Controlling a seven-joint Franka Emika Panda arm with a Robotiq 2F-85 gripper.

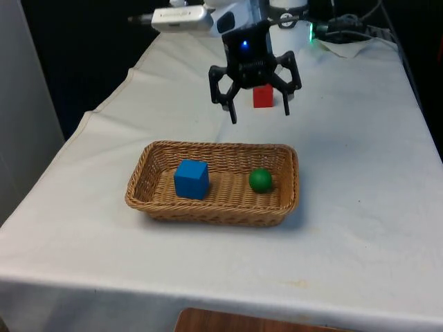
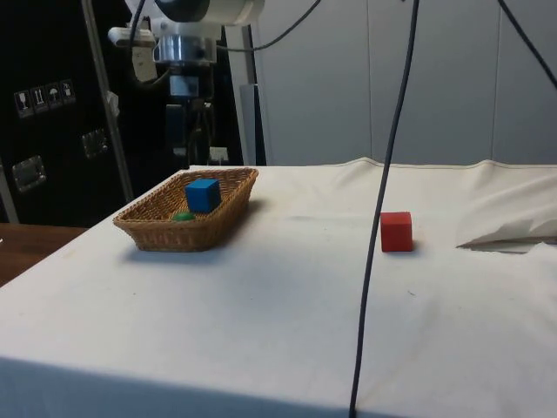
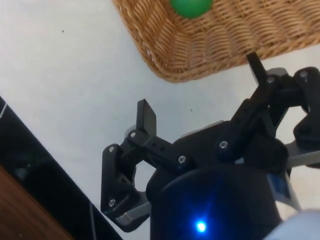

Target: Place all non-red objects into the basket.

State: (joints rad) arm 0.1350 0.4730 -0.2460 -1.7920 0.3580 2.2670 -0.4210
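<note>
A wicker basket (image 1: 214,147) sits mid-table, and inside it lie a blue cube (image 1: 192,179) and a green ball (image 1: 260,180). Behind the basket, a red cube (image 1: 263,96) rests on the cloth. My gripper (image 1: 259,115) hangs open and empty above the basket's far rim, in front of the red cube. From the side, the basket (image 2: 174,235) holds the blue cube (image 2: 203,194) and the green ball (image 2: 183,216), with the red cube (image 2: 396,232) well apart from it. In the wrist view, the open gripper (image 3: 200,85) is over the basket's edge (image 3: 225,40), near the green ball (image 3: 190,6).
A dark cable (image 2: 383,218) hangs down across the side view. The cloth is bunched into a fold (image 2: 513,231) beyond the red cube. Cables and a lit device (image 1: 346,31) lie at the table's far end. A wooden surface (image 1: 242,321) shows below the near edge.
</note>
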